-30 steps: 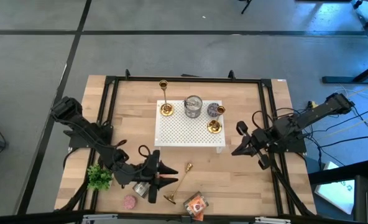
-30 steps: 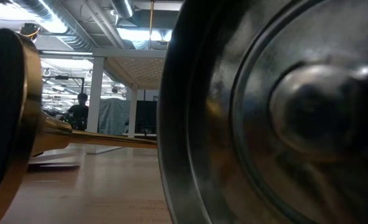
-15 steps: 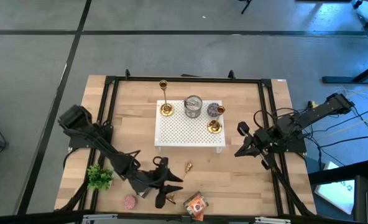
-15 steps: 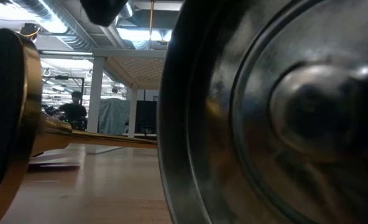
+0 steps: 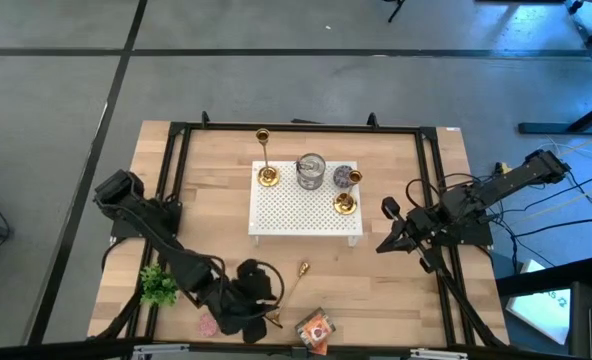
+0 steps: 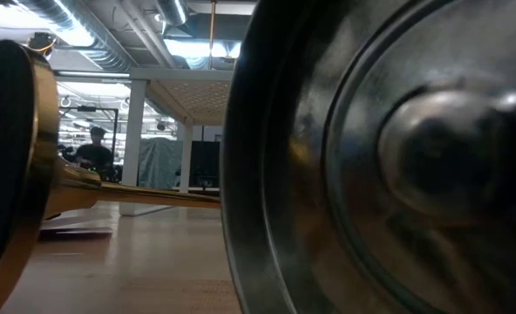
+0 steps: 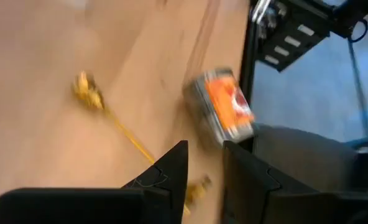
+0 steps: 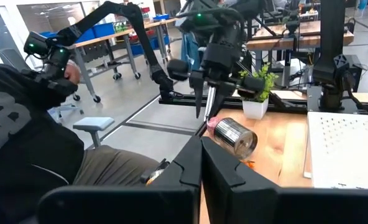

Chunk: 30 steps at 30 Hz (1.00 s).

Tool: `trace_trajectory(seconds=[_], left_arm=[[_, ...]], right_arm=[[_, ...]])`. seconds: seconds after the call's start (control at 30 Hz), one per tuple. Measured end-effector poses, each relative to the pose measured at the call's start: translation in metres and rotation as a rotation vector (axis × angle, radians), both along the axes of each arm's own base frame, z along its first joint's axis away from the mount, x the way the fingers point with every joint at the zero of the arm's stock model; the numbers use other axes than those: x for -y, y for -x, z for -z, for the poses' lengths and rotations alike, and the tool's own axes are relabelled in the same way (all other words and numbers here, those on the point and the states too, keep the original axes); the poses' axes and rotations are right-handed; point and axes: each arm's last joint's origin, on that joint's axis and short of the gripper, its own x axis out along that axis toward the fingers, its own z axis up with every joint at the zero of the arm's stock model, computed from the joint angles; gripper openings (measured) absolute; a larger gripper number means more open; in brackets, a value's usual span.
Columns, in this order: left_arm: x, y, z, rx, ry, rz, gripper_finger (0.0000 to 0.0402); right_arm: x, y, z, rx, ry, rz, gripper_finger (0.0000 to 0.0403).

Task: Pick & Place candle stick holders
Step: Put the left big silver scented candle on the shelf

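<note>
Holder [image 5: 289, 291] lying flat in front of white pegboard [image 5: 306, 210], awaiting pickup | left gripper [image 5: 259, 310] still well above the table, not yet grasping it | right gripper [image 5: 391, 240] parked right of pegboard, clenched empty.

Bare wood is lying open between the white perforated board [image 5: 306, 210] and the table's near edge at centre and right; the near-left corner is crowding up, with the left gripper [image 5: 259, 318] over a fallen candle stick holder [image 5: 294, 281], an orange-labelled tin [image 5: 317, 328], a pink candle [image 5: 208, 324] and a small plant [image 5: 160, 285] standing close together.
</note>
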Motion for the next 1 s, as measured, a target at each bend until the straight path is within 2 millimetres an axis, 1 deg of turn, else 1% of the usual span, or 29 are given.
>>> trace_trajectory(seconds=[0.17, 0.23, 0.33, 0.47, 0.6, 0.73, 0.9, 1.0], left_arm=[[0.002, 0.011, 0.002, -0.146, 0.156, -0.107, 0.0080], [0.002, 0.014, 0.004, -0.187, 0.186, -0.141, 0.0079], [0.002, 0.018, 0.007, -0.265, 0.238, -0.177, 0.0085], [-0.001, 0.027, 0.013, -0.379, 0.248, -0.252, 0.0100], [-0.008, 0.036, 0.020, -0.496, 0.239, -0.366, 0.0123], [-0.011, 0.041, 0.029, -0.574, 0.258, -0.428, 0.0156], [-0.010, 0.034, 0.046, -0.656, 0.256, -0.457, 0.0202], [-0.012, 0.028, 0.057, -0.701, 0.231, -0.444, 0.0229]], right_arm=[[0.000, 0.000, -0.001, 0.008, -0.004, 0.001, 0.0005], [0.000, 0.000, -0.001, 0.013, -0.006, 0.001, 0.0005], [0.000, 0.000, -0.002, 0.017, -0.009, 0.001, 0.0005], [0.000, 0.000, -0.002, 0.018, -0.009, 0.004, 0.0005], [0.000, 0.000, -0.002, 0.018, -0.009, 0.004, 0.0005], [0.000, 0.000, -0.002, 0.018, -0.009, 0.003, 0.0005], [0.000, 0.000, -0.002, 0.018, -0.009, 0.003, 0.0005], [0.000, 0.000, -0.002, 0.018, -0.010, 0.003, 0.0005]])
